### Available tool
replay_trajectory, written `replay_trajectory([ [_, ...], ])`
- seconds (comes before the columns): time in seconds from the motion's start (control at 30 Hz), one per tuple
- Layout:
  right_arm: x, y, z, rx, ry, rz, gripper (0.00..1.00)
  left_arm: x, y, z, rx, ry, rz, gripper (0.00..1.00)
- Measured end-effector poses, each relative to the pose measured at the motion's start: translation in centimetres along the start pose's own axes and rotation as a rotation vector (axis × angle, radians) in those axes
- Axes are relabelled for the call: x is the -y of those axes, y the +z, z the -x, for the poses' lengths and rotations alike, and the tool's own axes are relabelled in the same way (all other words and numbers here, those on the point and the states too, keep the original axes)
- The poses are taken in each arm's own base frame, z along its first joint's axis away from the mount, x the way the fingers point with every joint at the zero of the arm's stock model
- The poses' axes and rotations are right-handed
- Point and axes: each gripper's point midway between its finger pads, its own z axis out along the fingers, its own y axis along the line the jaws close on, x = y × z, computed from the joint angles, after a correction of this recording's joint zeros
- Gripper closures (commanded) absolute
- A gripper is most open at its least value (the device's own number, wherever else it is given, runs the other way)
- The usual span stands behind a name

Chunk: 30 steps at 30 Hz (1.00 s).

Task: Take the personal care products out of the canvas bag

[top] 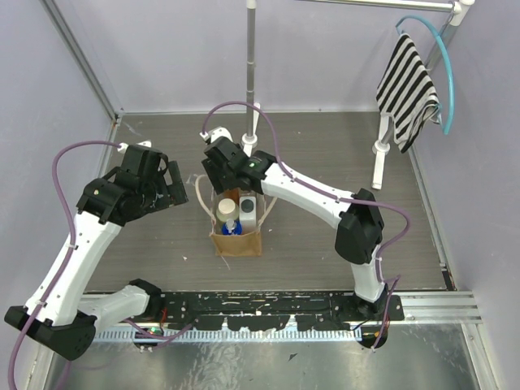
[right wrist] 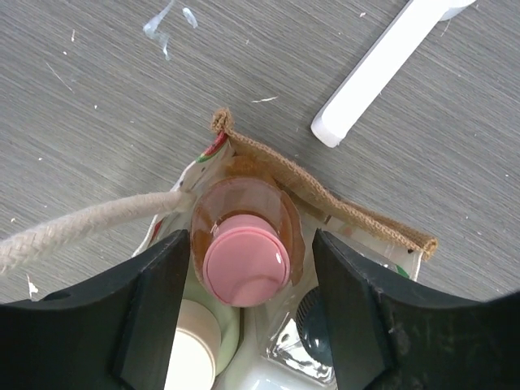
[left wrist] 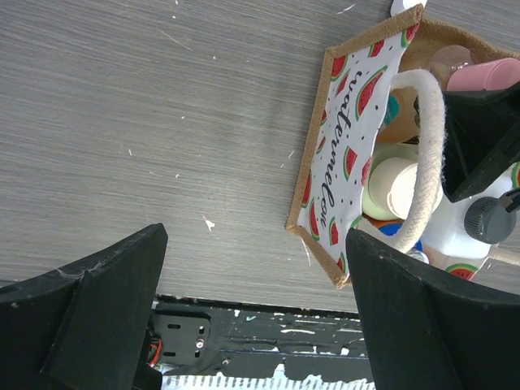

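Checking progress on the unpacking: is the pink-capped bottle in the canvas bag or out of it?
In. The pink-capped bottle stands upright inside the canvas bag, between the fingers of the right pincer.

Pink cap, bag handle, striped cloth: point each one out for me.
pink cap [right wrist: 246,266], right wrist view, centre of its top.
bag handle [left wrist: 431,154], left wrist view, middle of the rope loop.
striped cloth [top: 406,91], top view, middle of the fabric.

Only readable bit is "watermelon" in cursive, on the canvas bag's [left wrist: 325,191] white fruit-print panel. Nothing else is legible.
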Motion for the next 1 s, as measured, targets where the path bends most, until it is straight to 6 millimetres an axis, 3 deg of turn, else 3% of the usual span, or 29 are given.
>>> replay_trajectory([
  [0.3,-0.4,2.5,-1.0,-0.038,-0.012,-0.004,0.28,-0.1,-0.2,-0.2,-0.001,0.000,-0.003,0.01],
  [0.43,-0.4,3.4,-1.9,-0.069,-0.014,-0.002,0.37,-0.1,-0.2,-0.2,0.000,0.001,-0.004,0.01],
  [0.57,-0.7,3.6,-2.3,-0.086,-0.012,0.009,0.60,-0.2,-0.2,-0.3,-0.004,0.002,-0.001,0.01],
  [0.83,-0.6,3.0,-2.0,-0.100,-0.005,0.007,0.69,-0.3,-0.1,-0.4,-0.008,0.003,0.001,0.01],
  [1.0,-0.3,1.8,-0.7,-0.089,-0.003,-0.003,0.73,-0.3,0.2,-0.9,-0.025,0.006,0.003,0.01],
])
